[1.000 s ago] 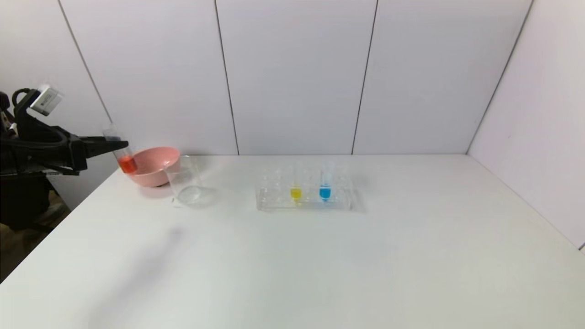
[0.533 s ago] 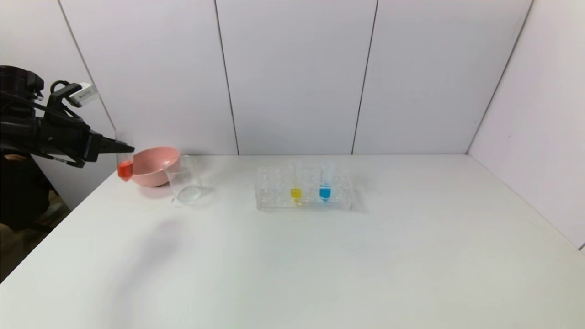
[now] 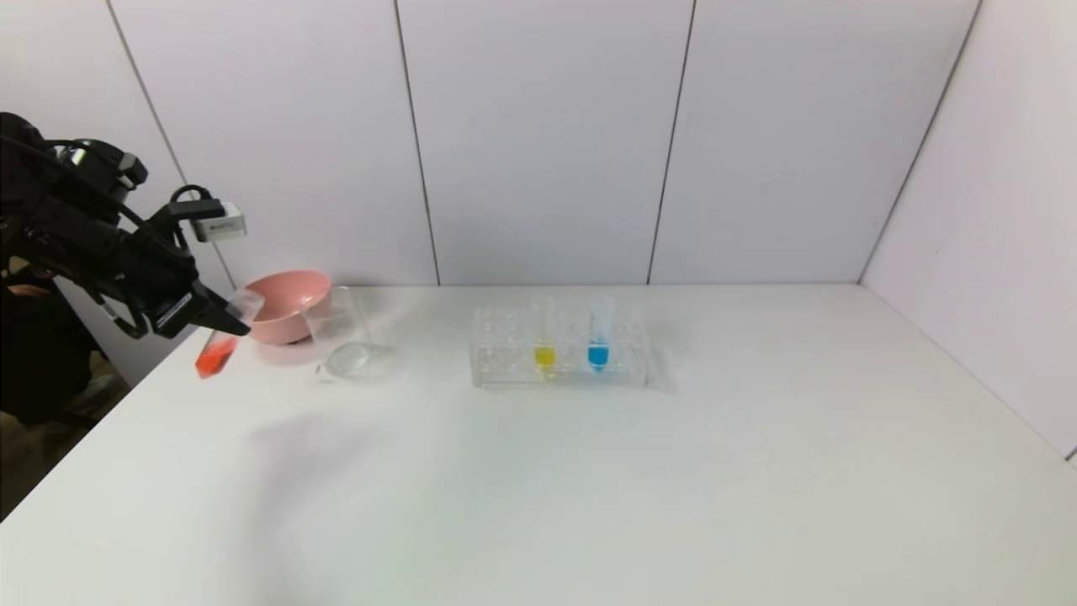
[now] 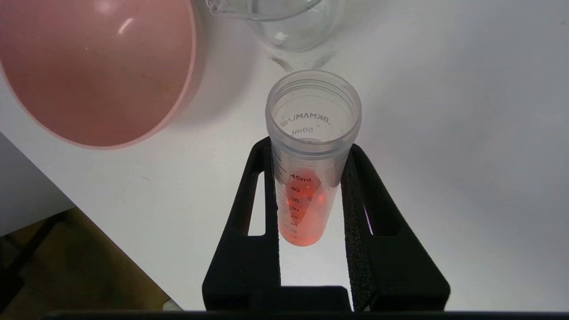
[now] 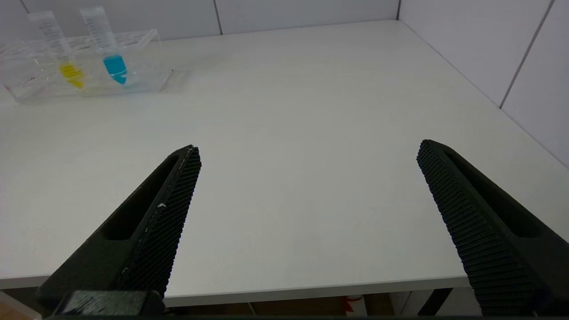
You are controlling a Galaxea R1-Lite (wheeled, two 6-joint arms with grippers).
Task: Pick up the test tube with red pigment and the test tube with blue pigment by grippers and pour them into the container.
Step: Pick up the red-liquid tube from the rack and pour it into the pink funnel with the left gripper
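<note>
A: What has changed in this last second?

B: The left gripper (image 3: 220, 317) has turned. A second ago it held the test tube with red pigment (image 3: 220, 343) nearly upright; now the tube is tilted, its open mouth up toward the pink bowl (image 3: 290, 303) and the red end low over the bench (image 3: 538, 471) — near the bench's left edge.

A: Is the grip good?

B: Yes. In the left wrist view both fingers (image 4: 355, 195) clamp the tube just under its rim, and the liquid sits at the bottom, none spilled.

A: And the container (image 3: 338, 331)?

B: It is empty, just beside the bowl, apart from the tube. I think the pour is being prepared, but the mouth is not yet above the container.

A: The other arm?

B: The right gripper (image 5: 306, 186) waits wide open near the bench's front edge. The test tube with blue pigment (image 3: 599, 337) stands in the rack (image 3: 505, 370), beside the yellow tube (image 3: 545, 341).
</note>
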